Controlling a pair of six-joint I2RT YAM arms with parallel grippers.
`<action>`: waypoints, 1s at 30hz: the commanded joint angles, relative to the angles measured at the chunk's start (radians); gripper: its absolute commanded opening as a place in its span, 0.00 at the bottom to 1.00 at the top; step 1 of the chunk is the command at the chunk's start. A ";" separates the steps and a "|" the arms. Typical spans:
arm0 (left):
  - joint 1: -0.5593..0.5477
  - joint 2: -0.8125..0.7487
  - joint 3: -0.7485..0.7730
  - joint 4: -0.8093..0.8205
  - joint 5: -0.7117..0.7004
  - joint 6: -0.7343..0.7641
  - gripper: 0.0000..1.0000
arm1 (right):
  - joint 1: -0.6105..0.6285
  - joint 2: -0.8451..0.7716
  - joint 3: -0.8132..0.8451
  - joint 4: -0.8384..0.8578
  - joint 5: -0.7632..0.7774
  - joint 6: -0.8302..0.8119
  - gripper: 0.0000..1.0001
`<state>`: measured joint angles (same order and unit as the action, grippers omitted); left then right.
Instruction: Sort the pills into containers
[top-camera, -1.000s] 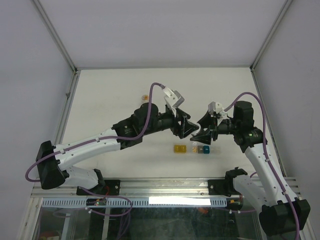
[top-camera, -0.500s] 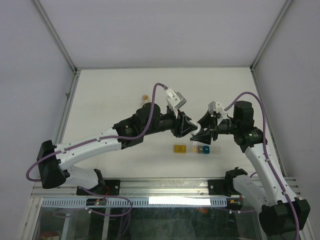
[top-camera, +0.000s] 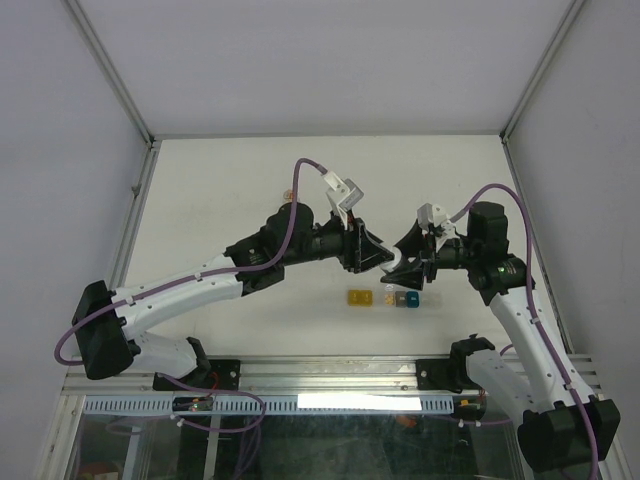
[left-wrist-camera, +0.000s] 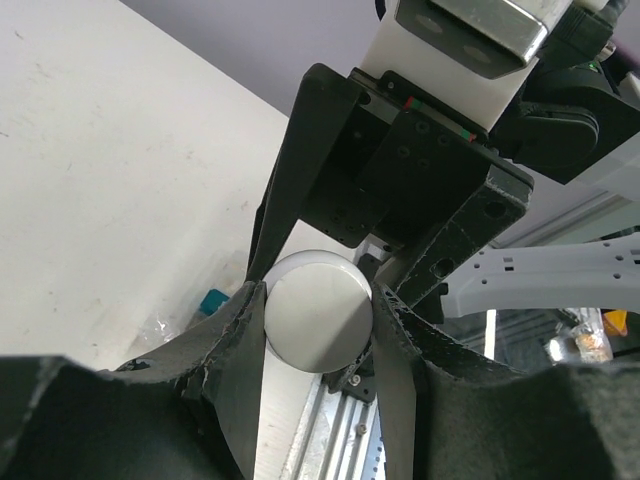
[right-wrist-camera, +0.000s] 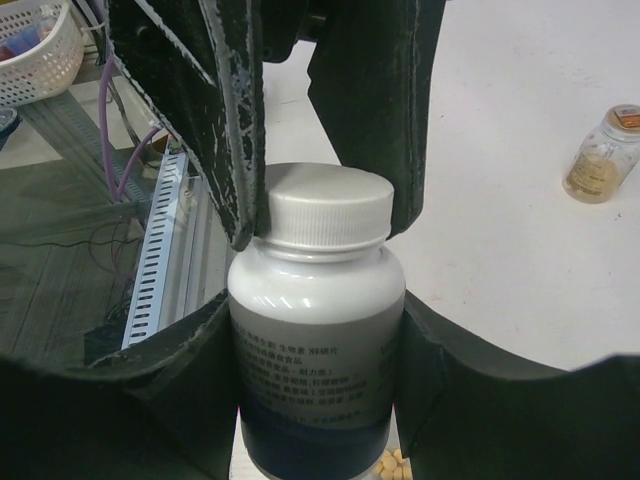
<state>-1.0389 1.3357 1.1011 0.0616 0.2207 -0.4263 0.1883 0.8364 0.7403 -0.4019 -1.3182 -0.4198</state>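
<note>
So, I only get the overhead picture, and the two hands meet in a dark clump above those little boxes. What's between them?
Observer: A white bottle; the right hand grips its body.
Visitor: And the other hand?
Observer: The left hand pinches the bottle's white screw cap, which sits on the neck.
Visitor: Any pills?
Observer: A few yellow pills show at the right wrist picture's bottom edge, beside the bottle's base.

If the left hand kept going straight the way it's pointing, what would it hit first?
The white cap, gripped in the left hand. Right behind it, probably, come the bottle and the right hand holding it.
</note>
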 joint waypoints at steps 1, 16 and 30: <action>0.033 -0.056 -0.049 0.143 0.036 -0.106 0.22 | -0.006 -0.022 0.033 0.026 -0.058 -0.030 0.00; 0.019 0.053 -0.002 0.082 0.304 0.108 0.22 | -0.006 -0.015 0.031 0.049 -0.030 0.001 0.00; 0.168 0.138 0.116 -0.023 0.824 0.763 0.62 | -0.010 -0.020 0.027 0.043 -0.049 -0.009 0.00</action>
<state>-0.8917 1.4719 1.1969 0.0658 0.9417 0.2813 0.1894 0.8314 0.7361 -0.4450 -1.3472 -0.4362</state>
